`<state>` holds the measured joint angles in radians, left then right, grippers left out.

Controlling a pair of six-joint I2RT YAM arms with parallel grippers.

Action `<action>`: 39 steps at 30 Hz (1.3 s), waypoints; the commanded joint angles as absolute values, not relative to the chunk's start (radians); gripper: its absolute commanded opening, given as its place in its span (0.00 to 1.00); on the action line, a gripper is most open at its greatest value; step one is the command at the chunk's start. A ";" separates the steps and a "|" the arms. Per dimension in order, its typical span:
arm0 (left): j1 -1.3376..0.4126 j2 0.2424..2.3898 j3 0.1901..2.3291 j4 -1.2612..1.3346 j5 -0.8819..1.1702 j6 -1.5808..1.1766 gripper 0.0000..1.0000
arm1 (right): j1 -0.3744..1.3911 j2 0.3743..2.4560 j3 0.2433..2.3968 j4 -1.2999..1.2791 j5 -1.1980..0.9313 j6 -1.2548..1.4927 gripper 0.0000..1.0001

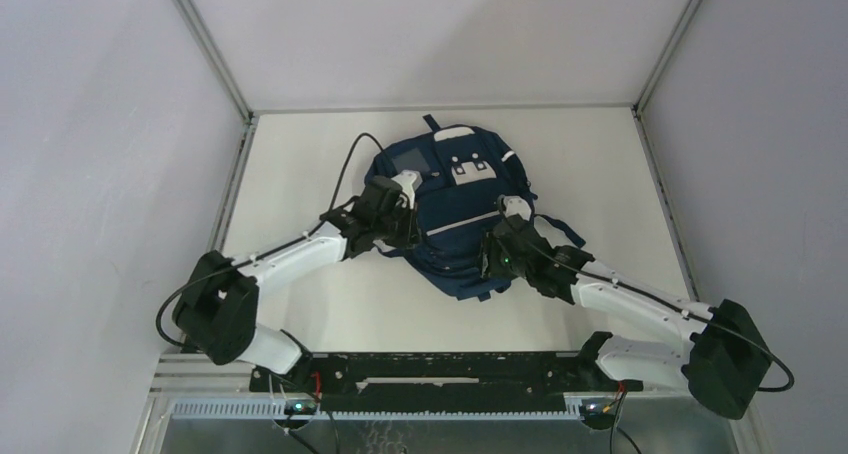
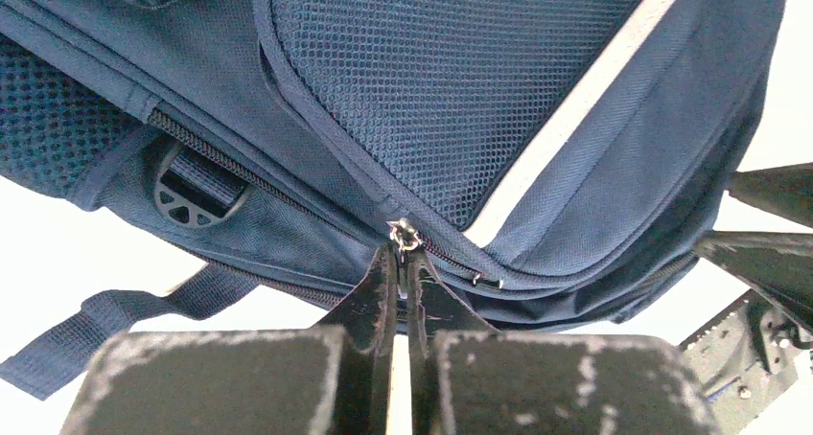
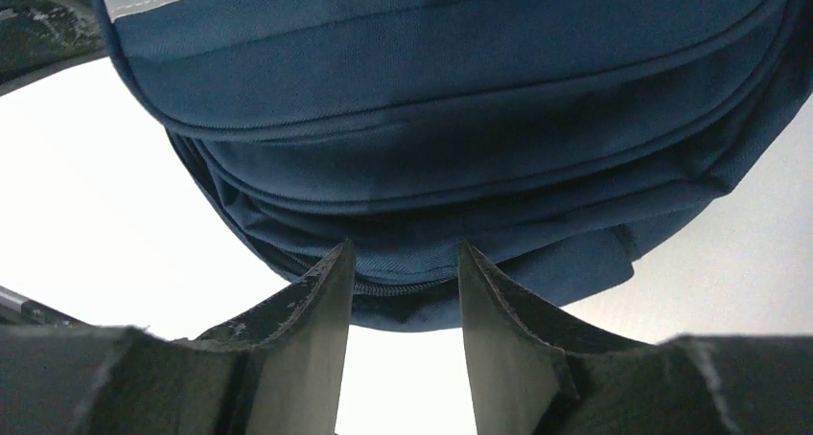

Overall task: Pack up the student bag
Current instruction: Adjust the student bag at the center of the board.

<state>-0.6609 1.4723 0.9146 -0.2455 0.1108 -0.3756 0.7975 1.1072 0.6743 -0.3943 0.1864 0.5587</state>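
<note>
The student bag (image 1: 455, 214), navy with white piping, white patches and a small grey window, lies flat at the middle of the table. My left gripper (image 1: 403, 196) is at its left side. In the left wrist view the gripper (image 2: 405, 255) is shut on the small metal zipper pull (image 2: 404, 233) of the bag's (image 2: 479, 90) mesh-fronted pocket. My right gripper (image 1: 507, 222) is at the bag's right side. In the right wrist view it (image 3: 405, 255) is open, and its tips straddle a zip seam on the bag's (image 3: 460, 100) rounded edge.
A dark strap (image 2: 86, 334) trails off the bag onto the white table (image 1: 300, 154). My right arm (image 2: 767, 253) shows at the right of the left wrist view. Grey walls enclose the table on three sides. A black rail (image 1: 440, 369) runs along the near edge.
</note>
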 commanded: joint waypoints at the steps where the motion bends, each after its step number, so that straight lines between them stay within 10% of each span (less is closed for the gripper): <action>1: -0.661 1.387 0.970 -0.224 0.113 -0.394 0.00 | 0.805 1.120 0.738 -0.303 0.255 0.535 0.52; 39: -0.662 1.290 0.911 -0.160 0.158 -0.406 0.00 | 0.499 1.003 0.327 0.263 -0.230 0.973 0.74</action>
